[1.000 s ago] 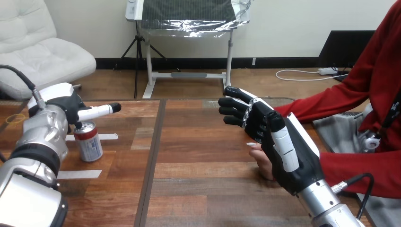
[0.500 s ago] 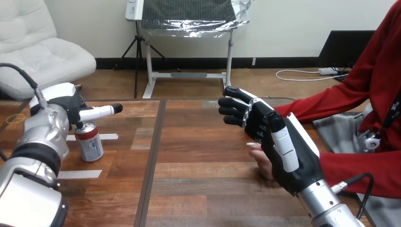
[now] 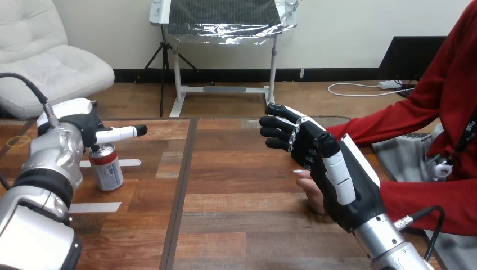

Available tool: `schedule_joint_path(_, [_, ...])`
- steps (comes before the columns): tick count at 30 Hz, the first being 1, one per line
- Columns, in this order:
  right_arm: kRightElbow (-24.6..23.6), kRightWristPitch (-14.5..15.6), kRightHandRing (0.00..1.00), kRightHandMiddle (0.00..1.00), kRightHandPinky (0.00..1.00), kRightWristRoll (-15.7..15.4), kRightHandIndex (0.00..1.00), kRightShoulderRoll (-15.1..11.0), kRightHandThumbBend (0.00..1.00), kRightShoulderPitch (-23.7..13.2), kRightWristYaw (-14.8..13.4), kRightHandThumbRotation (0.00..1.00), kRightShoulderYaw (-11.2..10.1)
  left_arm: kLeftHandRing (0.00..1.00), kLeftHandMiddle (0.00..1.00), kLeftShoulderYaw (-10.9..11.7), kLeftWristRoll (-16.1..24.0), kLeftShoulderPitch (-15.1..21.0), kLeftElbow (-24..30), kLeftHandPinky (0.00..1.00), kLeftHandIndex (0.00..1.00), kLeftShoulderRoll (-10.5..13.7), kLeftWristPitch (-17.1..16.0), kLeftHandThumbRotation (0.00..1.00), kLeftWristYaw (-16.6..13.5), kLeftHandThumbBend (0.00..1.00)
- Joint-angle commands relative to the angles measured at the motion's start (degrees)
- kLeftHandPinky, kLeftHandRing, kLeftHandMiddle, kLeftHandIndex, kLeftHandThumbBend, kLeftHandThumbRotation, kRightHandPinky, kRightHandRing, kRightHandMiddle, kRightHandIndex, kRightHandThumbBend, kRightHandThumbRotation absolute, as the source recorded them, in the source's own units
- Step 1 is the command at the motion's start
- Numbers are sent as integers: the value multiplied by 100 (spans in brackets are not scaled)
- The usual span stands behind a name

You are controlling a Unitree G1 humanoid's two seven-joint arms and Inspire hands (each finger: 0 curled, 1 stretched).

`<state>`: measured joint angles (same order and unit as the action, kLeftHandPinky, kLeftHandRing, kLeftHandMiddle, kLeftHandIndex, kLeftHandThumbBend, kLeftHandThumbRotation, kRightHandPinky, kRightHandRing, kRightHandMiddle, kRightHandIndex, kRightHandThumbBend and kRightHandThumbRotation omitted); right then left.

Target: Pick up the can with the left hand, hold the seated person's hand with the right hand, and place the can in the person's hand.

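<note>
Upright on wooden tabletop [image 3: 236, 216], long axis vertical: red-and-silver aluminium can [image 3: 106, 169], just below left hand [image 3: 83, 125], far the nearer. Fingers [image 3: 121, 133] half curled, closing, reaching past can top. Right hand [image 3: 337, 185] released, over person's hand [image 3: 312, 194], not grasping.

Right hand [image 3: 344, 188] hides most of the person's hand [image 3: 313, 196] (fingertips show) — contact unclear.

Wooden table [image 3: 242, 225], white cushioned chair [image 3: 56, 67], wood floor [image 3: 315, 106], pale wall [image 3: 349, 34], black baseboard [image 3: 225, 74], white metal stand [image 3: 225, 89]
</note>
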<state>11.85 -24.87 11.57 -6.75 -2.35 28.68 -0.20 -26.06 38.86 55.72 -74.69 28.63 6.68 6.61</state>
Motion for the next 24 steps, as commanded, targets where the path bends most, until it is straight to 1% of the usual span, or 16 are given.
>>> schedule_joint_path(1, [-179,-30,83,83,83,116,85,-1,81,-356,6,100,-12,67,72,-123,67,140,78,53,72,-99,-3,100,55,79])
schedule_joint_path(8, [-156,-82,83,83,82,81,85,14,81,-353,-24,100,-14,67,72,-117,47,135,118,52,73,-83,-28,100,-5,79])
schedule_joint_path(10, [-162,-80,83,83,82,81,85,18,81,-349,-26,100,-12,65,71,-113,43,136,124,50,74,-82,-19,100,-14,79])
schedule_joint_path(16, [-171,-68,83,83,82,72,85,12,80,-339,-30,100,-9,64,70,-81,16,119,166,48,75,-56,-74,99,-135,80])
schedule_joint_path(20, [-185,-42,83,83,82,49,85,10,81,-332,-57,100,-8,63,69,7,-62,97,242,47,75,-35,-147,96,-276,79])
schedule_joint_path(22, [-184,-36,83,83,82,50,85,9,81,-333,-59,100,-8,60,67,47,-100,84,279,44,76,-26,-183,94,-336,78])
schedule_joint_path(24, [-169,-40,83,83,82,79,85,13,81,-339,-39,100,-11,57,64,137,-181,53,342,41,76,-13,-265,92,-477,78])
